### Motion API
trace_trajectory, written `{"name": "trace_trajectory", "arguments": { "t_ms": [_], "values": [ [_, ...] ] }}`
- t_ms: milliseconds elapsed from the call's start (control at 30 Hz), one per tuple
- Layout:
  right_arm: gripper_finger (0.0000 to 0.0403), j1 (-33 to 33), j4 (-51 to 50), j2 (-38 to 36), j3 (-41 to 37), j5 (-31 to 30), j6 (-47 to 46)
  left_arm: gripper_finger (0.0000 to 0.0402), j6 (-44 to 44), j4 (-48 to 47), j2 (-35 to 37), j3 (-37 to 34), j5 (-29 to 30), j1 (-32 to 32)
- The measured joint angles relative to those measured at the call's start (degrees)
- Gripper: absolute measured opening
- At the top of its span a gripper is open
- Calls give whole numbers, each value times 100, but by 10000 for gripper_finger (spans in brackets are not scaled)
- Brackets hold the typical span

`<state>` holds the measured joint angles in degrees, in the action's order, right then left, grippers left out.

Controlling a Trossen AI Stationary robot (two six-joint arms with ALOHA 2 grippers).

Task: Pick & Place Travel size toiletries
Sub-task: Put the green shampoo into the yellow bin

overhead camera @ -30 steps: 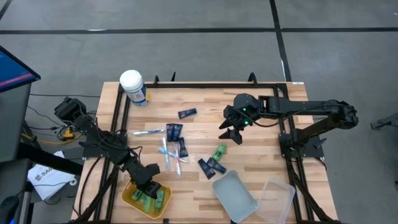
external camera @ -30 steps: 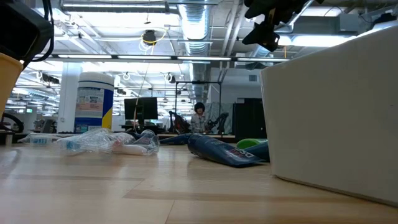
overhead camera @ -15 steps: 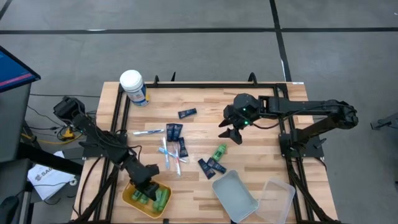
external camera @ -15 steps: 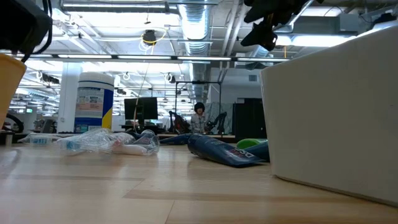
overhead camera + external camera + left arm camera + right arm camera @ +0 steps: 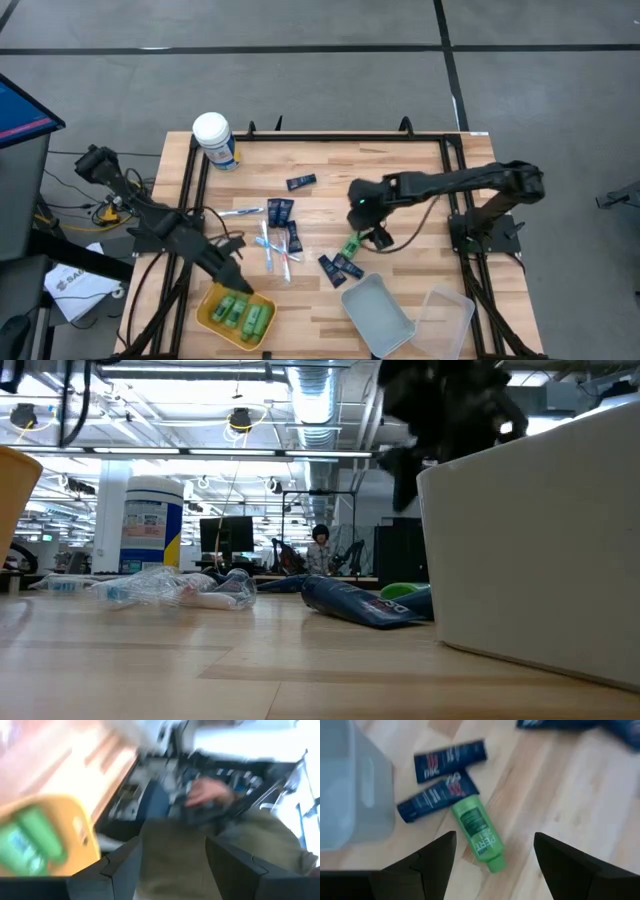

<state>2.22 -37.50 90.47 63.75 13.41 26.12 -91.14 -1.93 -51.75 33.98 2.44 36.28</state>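
Right gripper point(image 5: 372, 238) hovers wide open over the small bright green plastic bottle point(image 5: 479, 833); next it probably needs to drop and pinch. Left gripper point(image 5: 236, 278), empty, jaws apart, sits above the yellow tray point(image 5: 208, 314).

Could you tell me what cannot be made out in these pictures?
- Low view: the white box fills the near right side and hides the table behind it; the green bottle only peeks out.
- Low view: the dark arm at the top is motion-blurred.
- Left wrist view: all smeared; the yellow tray and its green contents are unreadable.
- High view: the thin sticks are too small to count.
- Right wrist view: the navy tubes' print is illegible.
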Motion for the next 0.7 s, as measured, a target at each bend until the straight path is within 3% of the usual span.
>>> {"name": "trace_trajectory", "arguments": {
  "t_ms": [133,267,400,700],
  "values": [
    [260,4,-133,566,1,-119,358,214,371,1,365,2,703,-5],
    [260,-2,-170,1045,2,-694,629,214,676,-20,566,2,1106,-5],
    [260,15,-178,1393,1,-1213,797,214,733,-38,568,0,1259,-5],
    [260,-54,-129,1633,11,-1259,874,214,864,-16,553,0,1258,-5]
  ]
}}
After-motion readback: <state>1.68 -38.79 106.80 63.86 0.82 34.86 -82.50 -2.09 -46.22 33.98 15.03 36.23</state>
